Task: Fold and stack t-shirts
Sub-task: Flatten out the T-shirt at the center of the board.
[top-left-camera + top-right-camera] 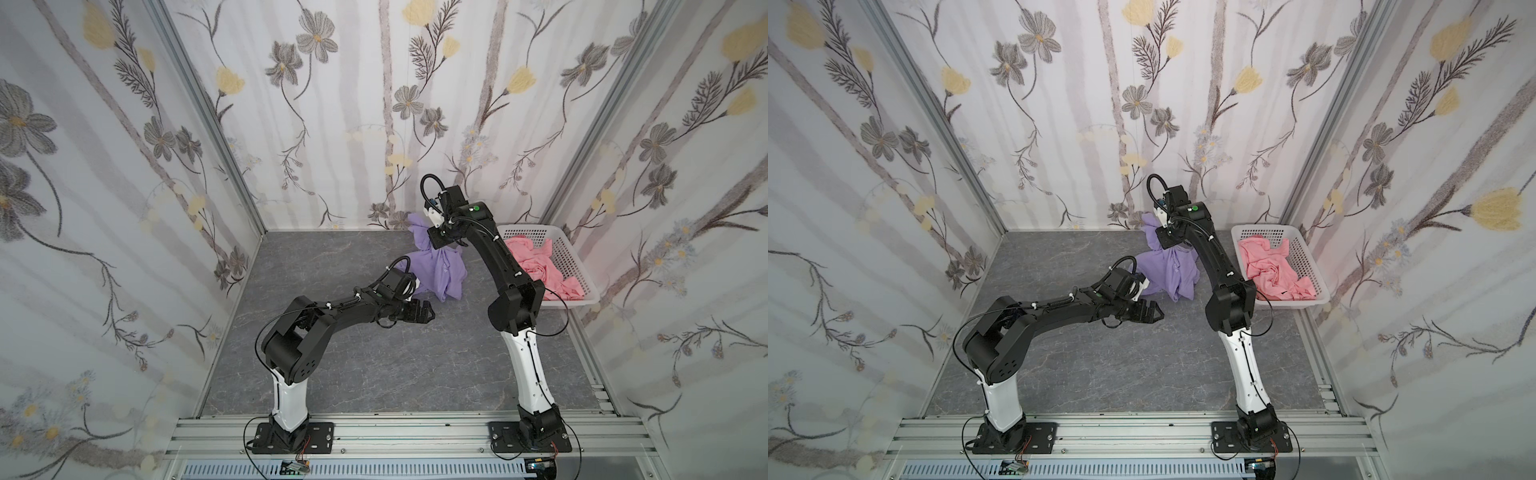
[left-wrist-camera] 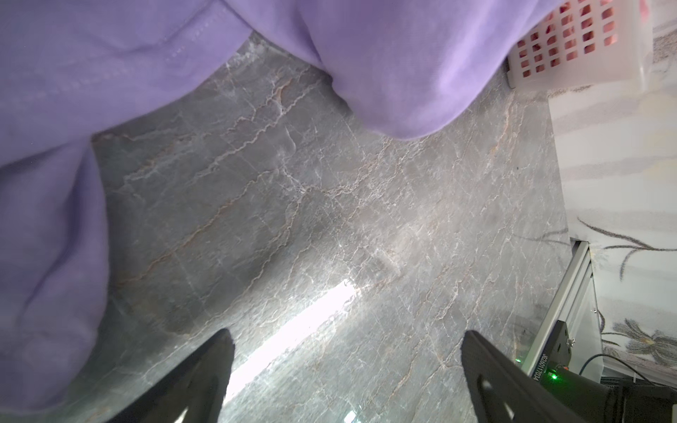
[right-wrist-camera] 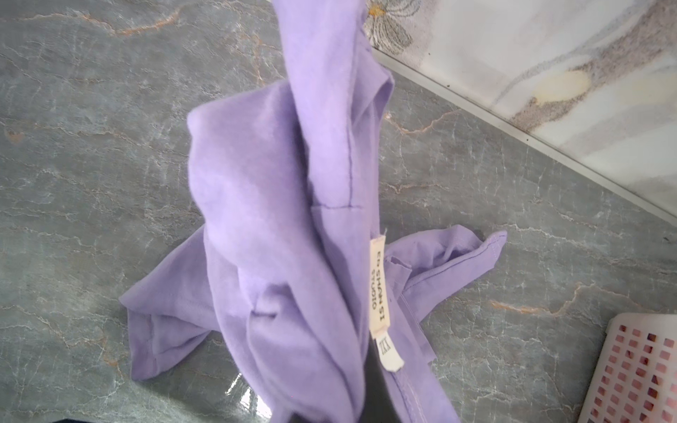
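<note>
I see lavender-purple t-shirt [image 1: 442, 270], its faint print perhaps white, salmon-pink garment [image 1: 540, 264], white lattice basket [image 1: 571, 255], grey veined tabletop [image 1: 332, 266], grey-and-yellow floral walls [image 1: 332, 104]

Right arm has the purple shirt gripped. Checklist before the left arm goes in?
1. Grip: right gripper shut on the purple t-shirt: ok.
2. Free arm: left gripper open, nothing between its jaws: ok.
3. Lift: purple t-shirt off the table: not ok, its lower part lies bunched on it.
4. Hang: cloth untwisted: not ok, the folds are bunched and twisted.
5. Edge for the left gripper to take: cannot tell; both sleeve hems show in the right wrist view.
6. Clutter: pink garment inside the basket, apart from the purple t-shirt: ok.
</note>
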Robot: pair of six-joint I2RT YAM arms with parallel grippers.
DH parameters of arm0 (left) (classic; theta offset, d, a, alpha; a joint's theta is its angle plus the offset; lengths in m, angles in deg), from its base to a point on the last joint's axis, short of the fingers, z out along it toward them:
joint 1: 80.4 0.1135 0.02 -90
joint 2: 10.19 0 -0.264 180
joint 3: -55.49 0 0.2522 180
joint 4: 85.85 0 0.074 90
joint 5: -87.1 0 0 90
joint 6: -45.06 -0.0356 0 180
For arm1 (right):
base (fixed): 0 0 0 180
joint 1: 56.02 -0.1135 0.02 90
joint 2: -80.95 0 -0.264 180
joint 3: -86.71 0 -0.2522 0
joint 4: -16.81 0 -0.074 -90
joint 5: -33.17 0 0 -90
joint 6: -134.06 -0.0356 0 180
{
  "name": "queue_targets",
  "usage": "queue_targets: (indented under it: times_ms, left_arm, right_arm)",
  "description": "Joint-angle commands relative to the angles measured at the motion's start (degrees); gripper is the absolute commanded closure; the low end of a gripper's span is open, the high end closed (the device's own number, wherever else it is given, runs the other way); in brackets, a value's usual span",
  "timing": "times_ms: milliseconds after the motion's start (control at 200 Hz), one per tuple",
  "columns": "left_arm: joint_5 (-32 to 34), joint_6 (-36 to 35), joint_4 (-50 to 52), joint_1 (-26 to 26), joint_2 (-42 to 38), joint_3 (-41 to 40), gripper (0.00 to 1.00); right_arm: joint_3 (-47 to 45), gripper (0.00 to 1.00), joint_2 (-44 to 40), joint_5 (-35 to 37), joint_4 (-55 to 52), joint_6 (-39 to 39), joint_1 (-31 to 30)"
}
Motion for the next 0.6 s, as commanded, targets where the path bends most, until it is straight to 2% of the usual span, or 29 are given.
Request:
queue_targets:
  times_ms: [0, 80, 210, 265, 400, 595]
  left_arm:
    - [3.1, -1.8, 1.4, -0.1, -0.7, -0.8, 0.0]
    - [8.7, -4.3, 5.9, -0.1, -3.0, -0.5, 0.0]
    - [21.5, -7.4, 11.6, 0.0, -8.4, -0.7, 0.0]
    - [24.5, -8.1, 13.1, 0.5, -9.0, -0.8, 0.0]
    - [26.0, -9.0, 13.3, 1.0, -7.0, -1.3, 0.0]
    - [23.8, -6.3, 10.3, 0.9, -2.6, -1.5, 0.0]
  right_arm:
    - [-0.2, 1.0, -1.0, -1.5, -1.0, -0.5, 0.1]
    - [-0.3, 1.0, -0.9, -1.6, -1.2, -0.5, 0.4]
    - [-0.6, 1.0, -0.9, -2.4, -1.4, -0.8, 1.0]
    - [-0.8, 1.0, -0.9, -2.7, -1.4, -0.9, 1.1]
    - [-0.8, 1.0, -0.8, -3.6, -1.5, -1.2, 1.3]
    - [-1.5, 1.0, -1.2, -3.8, -1.9, -1.0, 1.4]
